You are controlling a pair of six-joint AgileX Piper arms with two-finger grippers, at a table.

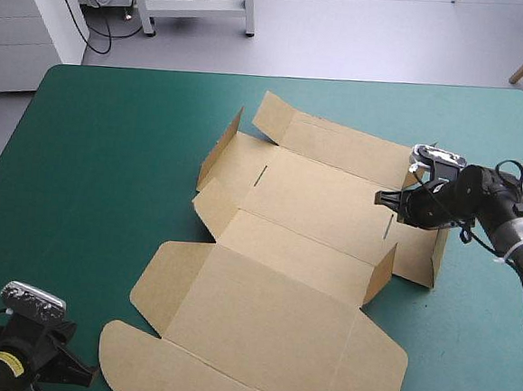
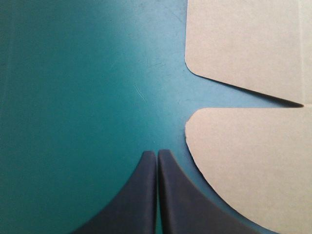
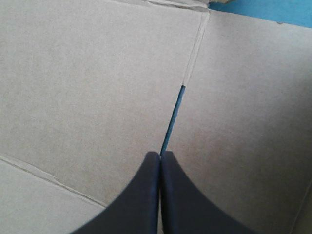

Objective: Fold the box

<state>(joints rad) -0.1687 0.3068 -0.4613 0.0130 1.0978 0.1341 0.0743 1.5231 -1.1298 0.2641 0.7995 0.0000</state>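
The brown box [image 1: 291, 279] lies as an open cut sheet across the middle of the table, its lid panel flat toward the near edge. Side flaps stand partly raised at its left [image 1: 218, 149] and right [image 1: 438, 255]. My right gripper [image 1: 379, 198] is shut, tips low over the box's right part. In the right wrist view the right gripper [image 3: 160, 155] points at a narrow slit [image 3: 173, 119] in the board [image 3: 87, 83]. My left gripper [image 1: 84, 374] is shut near the table's near-left corner. In its own view the left gripper [image 2: 157, 152] rests over the cover beside two rounded lid flaps [image 2: 243, 170].
The teal-green cover [image 1: 110, 165] shows wide to the left of the box and in a strip along the far edge. The box's right wall stands close to the right arm. The table's right edge lies a short way beyond that arm.
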